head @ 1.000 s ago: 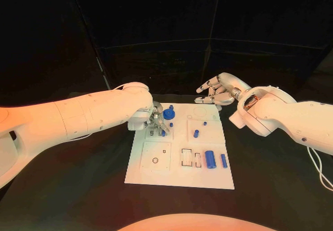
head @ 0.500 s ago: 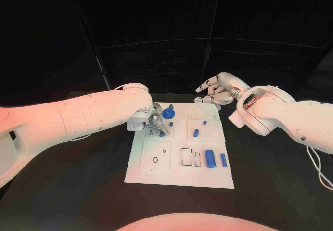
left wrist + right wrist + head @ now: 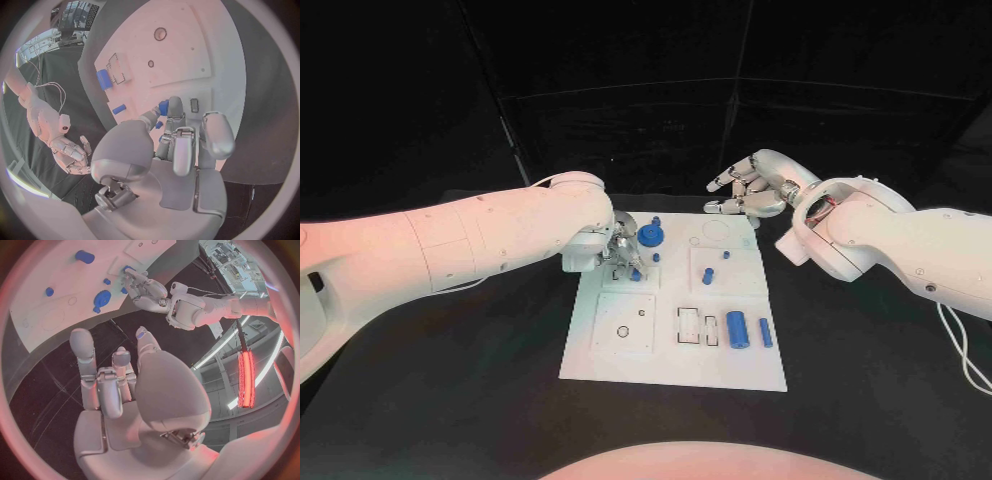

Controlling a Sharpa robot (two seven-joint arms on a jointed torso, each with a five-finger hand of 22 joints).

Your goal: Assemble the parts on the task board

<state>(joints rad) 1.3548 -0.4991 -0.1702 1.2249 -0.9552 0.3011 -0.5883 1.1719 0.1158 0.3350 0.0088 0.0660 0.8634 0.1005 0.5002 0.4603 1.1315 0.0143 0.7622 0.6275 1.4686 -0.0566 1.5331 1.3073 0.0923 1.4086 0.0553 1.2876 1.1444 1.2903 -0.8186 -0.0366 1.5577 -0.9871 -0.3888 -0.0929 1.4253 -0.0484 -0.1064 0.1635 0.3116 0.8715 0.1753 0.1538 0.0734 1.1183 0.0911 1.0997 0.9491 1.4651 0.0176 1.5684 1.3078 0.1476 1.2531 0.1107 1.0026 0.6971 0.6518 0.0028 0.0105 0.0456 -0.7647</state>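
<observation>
The left hand works low over the task board, its fingers pinched on a small blue part, probably to seat it in a slot just beneath them. The right hand hovers beyond the board's far edge, fingers curled in on nothing, likely waiting clear. More blue parts lie nearer the robot. The black table sits amid dark curtains.

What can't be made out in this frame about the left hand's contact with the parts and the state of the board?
- Left hand in the head view: its fingers cover the small blue part; held or merely touched, unclear.
- Left wrist view: thumb and fingers hide most of that part.
- Task board slots and holes: too small to judge depth.
- Right hand, beyond the board: palm side unseen.
</observation>
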